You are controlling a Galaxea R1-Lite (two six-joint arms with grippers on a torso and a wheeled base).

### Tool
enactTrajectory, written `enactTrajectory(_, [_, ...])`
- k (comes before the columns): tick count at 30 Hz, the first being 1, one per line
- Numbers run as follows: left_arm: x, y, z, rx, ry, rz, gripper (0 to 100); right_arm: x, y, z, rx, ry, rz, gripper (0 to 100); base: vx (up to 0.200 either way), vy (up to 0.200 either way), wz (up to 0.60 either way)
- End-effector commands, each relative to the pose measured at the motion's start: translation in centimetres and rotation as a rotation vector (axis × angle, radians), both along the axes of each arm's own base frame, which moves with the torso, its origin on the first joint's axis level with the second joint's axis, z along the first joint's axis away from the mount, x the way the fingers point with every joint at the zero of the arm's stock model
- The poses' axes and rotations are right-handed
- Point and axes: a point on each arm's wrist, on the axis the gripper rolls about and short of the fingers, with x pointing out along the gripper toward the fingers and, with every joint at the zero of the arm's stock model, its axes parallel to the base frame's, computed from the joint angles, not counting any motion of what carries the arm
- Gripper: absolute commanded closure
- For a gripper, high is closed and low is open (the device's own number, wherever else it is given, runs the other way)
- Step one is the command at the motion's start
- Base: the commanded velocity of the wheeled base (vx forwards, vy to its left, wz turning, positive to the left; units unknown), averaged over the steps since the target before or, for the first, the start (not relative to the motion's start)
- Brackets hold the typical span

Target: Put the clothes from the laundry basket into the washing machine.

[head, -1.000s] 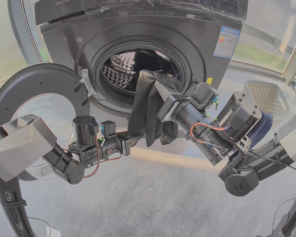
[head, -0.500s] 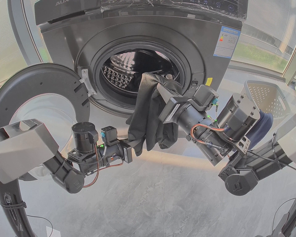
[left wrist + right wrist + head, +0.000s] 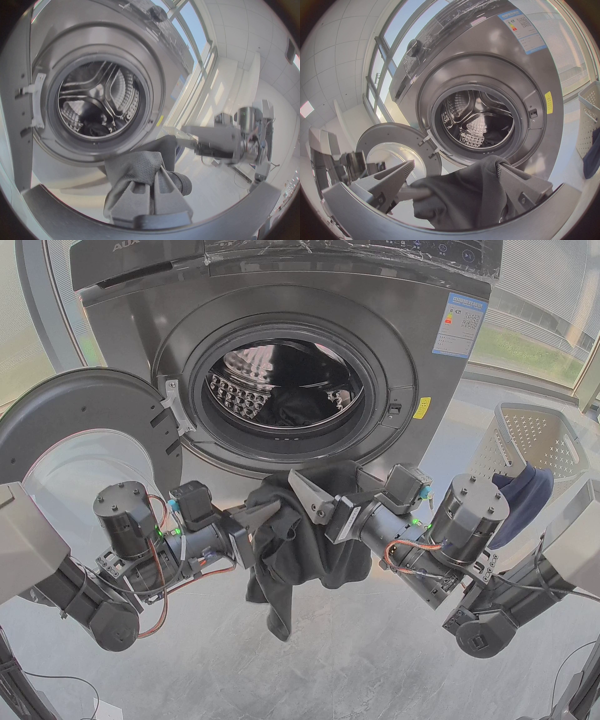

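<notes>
While left gripper clamps dark garment and right gripper, fingers spread, merely props it, garment hangs vertical, mid-frame; drum opening lies directly above.

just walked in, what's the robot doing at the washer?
A dark garment hangs between both grippers in front of the open washing machine, below its door opening. The left gripper is pinched shut on it; the right gripper is open, cloth draped over it. The drum holds dark laundry; a blue garment hangs over the laundry basket rim.
</notes>
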Motion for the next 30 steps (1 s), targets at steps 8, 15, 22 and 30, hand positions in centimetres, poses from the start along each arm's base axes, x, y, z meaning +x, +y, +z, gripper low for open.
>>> enactTrajectory(8, [1.7,-0.6,5.9,-0.18,-0.144,0.068,100,-1.1,-2.3,-3.6,-0.112,0.081,-0.027,0,0.0,0.0,0.0])
enactTrajectory(15, [1.4,-0.4,8.5,-0.235,-0.206,0.092,100,-1.4,-2.9,-7.3,-0.228,0.146,-0.01,0,0.0,0.0,0.0])
enactTrajectory(22, [1.0,-0.6,9.1,-0.244,-0.215,0.086,100,-0.3,-2.2,-9.2,-0.249,0.134,-0.012,0,0.0,0.0,0.0])
enactTrajectory(30, [1.1,-0.5,9.1,-0.245,-0.215,0.098,100,1.0,0.1,-7.1,-0.176,0.039,0.01,0,0.0,0.0,0.0])
